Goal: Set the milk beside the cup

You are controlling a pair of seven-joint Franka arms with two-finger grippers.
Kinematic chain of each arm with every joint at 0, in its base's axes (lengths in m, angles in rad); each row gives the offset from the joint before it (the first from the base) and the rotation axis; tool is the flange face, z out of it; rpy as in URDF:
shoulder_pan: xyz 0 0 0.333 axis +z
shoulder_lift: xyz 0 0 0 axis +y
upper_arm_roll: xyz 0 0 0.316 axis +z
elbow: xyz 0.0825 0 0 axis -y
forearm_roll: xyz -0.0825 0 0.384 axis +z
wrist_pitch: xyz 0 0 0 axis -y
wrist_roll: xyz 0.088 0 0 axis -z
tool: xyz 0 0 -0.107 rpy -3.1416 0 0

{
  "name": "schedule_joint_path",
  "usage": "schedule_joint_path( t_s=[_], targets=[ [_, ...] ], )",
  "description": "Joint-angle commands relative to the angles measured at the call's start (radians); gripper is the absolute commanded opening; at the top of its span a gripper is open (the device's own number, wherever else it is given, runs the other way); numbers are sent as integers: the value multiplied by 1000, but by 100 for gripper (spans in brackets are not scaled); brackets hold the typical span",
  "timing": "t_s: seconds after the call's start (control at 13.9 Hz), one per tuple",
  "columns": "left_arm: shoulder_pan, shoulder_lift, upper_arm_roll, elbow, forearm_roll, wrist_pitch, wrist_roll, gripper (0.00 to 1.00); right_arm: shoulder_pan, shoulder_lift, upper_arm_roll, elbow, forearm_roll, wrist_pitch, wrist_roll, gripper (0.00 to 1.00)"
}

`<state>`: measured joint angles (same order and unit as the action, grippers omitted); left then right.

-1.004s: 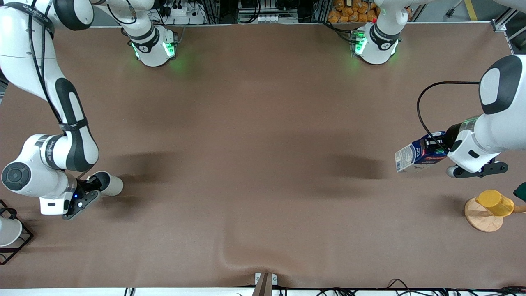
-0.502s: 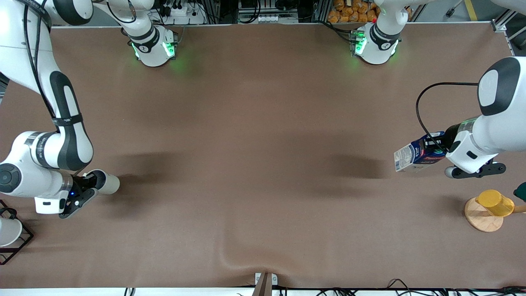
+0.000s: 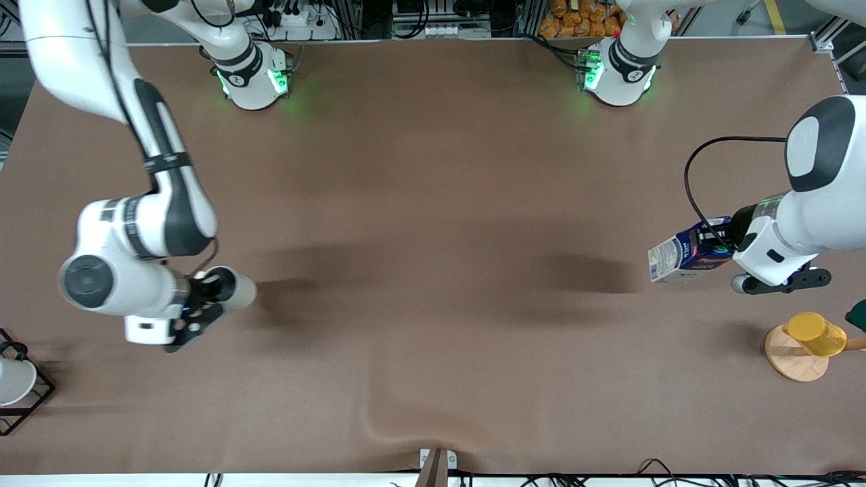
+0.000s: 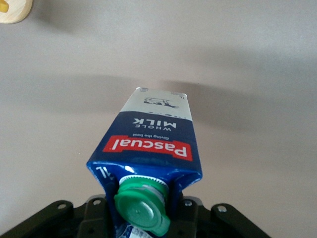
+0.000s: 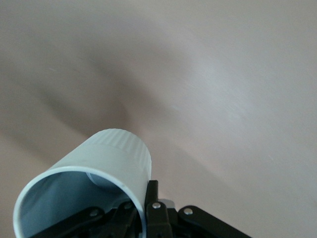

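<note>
The milk [image 3: 685,257], a dark-blue carton with red label and green cap, hangs tilted above the table at the left arm's end. My left gripper [image 3: 718,249] is shut on its top. In the left wrist view the carton [image 4: 153,141] points away from the gripper [image 4: 143,210], with the green cap [image 4: 141,208] between the jaws. The cup [image 3: 237,291], a pale mug, is held on its side above the table toward the right arm's end. My right gripper [image 3: 211,292] is shut on its rim. The right wrist view shows the cup [image 5: 106,161] with a finger [image 5: 152,198] outside its wall.
A yellow cup [image 3: 815,333] sits on a round wooden disc [image 3: 788,362] near the left arm's end, nearer the front camera than the milk. A white cup in a black wire rack [image 3: 30,399] stands at the right arm's end. The table cover has a wrinkle [image 3: 379,423].
My right arm has lifted and carried the cup toward the left arm's end. The left arm with the milk has hardly moved.
</note>
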<state>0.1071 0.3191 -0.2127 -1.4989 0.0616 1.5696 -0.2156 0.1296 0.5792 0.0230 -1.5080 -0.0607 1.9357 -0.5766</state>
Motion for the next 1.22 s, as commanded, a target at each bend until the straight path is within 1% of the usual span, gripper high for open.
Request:
schedule_joint_path(
  t_s=[0.0, 0.14, 0.29, 0.43, 0.57, 0.72, 0.86, 0.93, 1.0, 1.08, 1.15],
  targets=[
    [-17, -5, -33, 2, 10, -16, -48, 40, 68, 17, -3, 0, 21, -1, 1, 0],
    [-35, 6, -54, 3, 10, -14, -94, 40, 129, 40, -3, -6, 38, 98, 1, 0],
    [-52, 12, -57, 6, 9, -10, -140, 40, 172, 79, -3, -8, 38, 202, 1, 0],
    [-49, 18, -57, 8, 12, -6, -137, 40, 231, 90, -3, -9, 38, 267, 1, 0],
    [-31, 14, -50, 9, 15, -8, -114, 40, 270, 119, -2, -9, 41, 292, 3, 0],
    [31, 3, -59, 9, 10, -8, -84, 40, 315, 123, -3, -9, 93, 290, 14, 0],
    [31, 3, -59, 9, 4, -8, -90, 40, 318, 136, -3, -11, 101, 292, 23, 0],
    [25, 5, -59, 9, 4, -6, -96, 40, 318, 136, -3, -9, 102, 292, 24, 25],
    [19, 6, -59, 9, 4, -8, -100, 40, 318, 136, -3, -9, 110, 292, 23, 66],
    [11, 9, -63, 9, 4, -6, -110, 40, 317, 136, -2, -9, 114, 292, 11, 100],
    [-15, 20, -70, 8, 7, -5, -132, 40, 317, 133, -3, -9, 114, 287, 8, 100]
  ],
)
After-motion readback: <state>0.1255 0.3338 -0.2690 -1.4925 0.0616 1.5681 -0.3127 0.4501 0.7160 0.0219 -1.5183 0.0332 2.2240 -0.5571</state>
